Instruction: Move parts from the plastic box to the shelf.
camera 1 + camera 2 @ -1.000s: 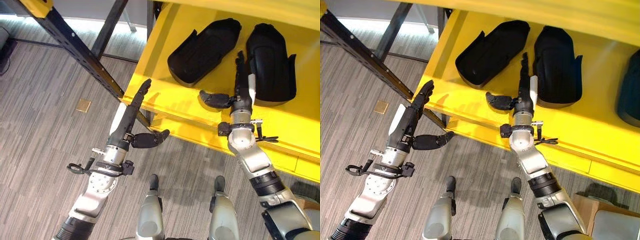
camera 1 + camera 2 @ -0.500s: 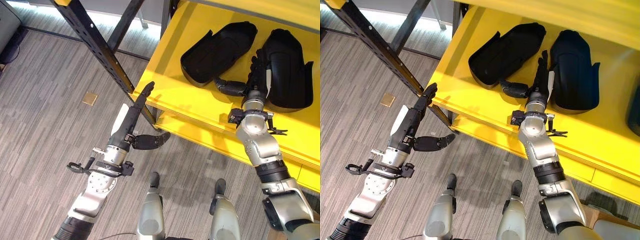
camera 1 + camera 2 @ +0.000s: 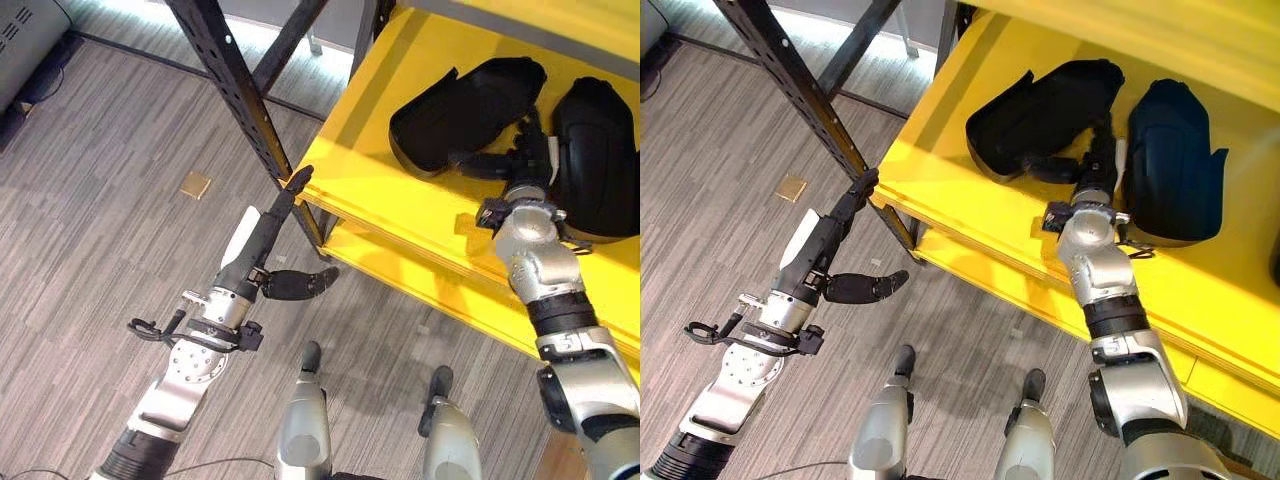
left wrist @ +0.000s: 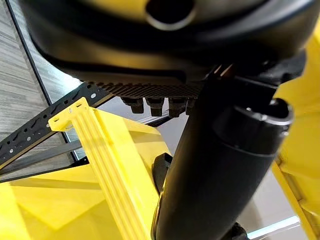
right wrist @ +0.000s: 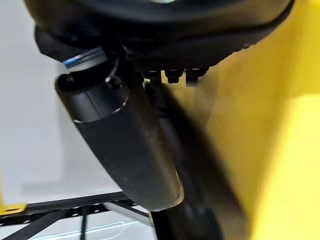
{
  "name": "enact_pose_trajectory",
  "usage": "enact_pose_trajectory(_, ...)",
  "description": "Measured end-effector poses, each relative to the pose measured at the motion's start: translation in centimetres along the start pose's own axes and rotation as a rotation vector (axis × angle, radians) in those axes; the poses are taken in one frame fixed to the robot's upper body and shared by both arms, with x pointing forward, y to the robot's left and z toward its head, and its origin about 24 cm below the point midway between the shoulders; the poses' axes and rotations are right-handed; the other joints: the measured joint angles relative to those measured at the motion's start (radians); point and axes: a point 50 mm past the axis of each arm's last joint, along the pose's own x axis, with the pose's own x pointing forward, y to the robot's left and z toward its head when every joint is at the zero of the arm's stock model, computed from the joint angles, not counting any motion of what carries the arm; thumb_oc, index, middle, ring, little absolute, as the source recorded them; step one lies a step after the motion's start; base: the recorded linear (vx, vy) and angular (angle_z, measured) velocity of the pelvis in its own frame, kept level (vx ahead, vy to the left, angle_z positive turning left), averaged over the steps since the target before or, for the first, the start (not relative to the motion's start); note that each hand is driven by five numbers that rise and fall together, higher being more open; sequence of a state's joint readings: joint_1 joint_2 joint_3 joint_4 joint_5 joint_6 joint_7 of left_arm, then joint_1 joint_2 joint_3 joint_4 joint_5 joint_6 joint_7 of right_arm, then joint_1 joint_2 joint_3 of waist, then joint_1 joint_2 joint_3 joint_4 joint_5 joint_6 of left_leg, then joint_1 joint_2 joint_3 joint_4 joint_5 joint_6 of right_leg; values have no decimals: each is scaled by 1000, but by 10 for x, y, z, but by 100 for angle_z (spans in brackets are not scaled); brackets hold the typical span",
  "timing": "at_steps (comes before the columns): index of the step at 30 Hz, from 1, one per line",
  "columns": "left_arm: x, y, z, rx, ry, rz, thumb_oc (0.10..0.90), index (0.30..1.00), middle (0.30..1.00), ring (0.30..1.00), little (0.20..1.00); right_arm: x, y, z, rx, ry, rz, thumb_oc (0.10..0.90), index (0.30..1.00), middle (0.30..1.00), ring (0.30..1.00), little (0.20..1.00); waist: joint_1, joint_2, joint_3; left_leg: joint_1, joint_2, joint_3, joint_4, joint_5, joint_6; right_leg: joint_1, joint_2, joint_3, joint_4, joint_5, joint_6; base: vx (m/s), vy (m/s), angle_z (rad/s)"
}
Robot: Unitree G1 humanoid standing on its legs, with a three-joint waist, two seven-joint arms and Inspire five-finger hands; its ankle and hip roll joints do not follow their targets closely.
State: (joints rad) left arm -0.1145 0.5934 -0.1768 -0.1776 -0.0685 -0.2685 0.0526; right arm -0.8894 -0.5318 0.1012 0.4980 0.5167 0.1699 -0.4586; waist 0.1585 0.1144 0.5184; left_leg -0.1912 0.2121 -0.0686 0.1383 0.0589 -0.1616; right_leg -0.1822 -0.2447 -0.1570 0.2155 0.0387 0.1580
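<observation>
Yellow shelf holding two black moulded parts side by side. Right hand reaches between the left part and the right part, fingers straight, thumb stretched against the left part. Left hand hangs in front of the shelf's corner, fingers straight, thumb out, holding nothing.

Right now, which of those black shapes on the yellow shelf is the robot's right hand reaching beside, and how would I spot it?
Find the yellow shelf, where two black moulded parts lie side by side. The robot's right hand sits between them. The one meant is the left black part, nearer the dark steel upright; unlike its neighbour, the right black part, it lies slanted.
</observation>
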Motion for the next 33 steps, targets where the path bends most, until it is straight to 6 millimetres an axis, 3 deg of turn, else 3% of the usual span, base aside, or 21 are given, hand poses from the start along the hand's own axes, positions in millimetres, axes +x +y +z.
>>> enact_pose_trajectory(4,-1,5,-1,30,9,-15,900,1000,1000,1000,1000,10,-12,5,13,25,-31,900,1000,1000,1000,1000,16,-2,0,-2,-1,-3,2,0,0,4,0,-2,-6,1,-2,-1,-2,1)
enact_pose_trajectory(11,-2,8,-3,47,20,-23,900,1000,1000,1000,1000,15,-15,2,51,74,-49,900,1000,1000,1000,1000,26,-8,-1,-3,-4,-13,2,2,-4,26,-1,-17,-38,16,6,-5,-5,4)
enact_pose_trajectory(15,-2,8,-3,48,17,-25,900,1000,1000,1000,1000,21,-27,3,31,91,-97,900,1000,1000,1000,1000,38,-32,-1,-2,-5,-13,2,1,-3,32,-1,-20,-46,17,6,0,0,0)
enact_pose_trajectory(33,-2,9,-3,79,22,-50,900,1000,1000,1000,1000,36,-44,16,118,134,-134,900,1000,1000,1000,1000,60,-38,0,-16,-5,-18,4,0,-2,52,4,-31,-107,50,9,0,-4,0)
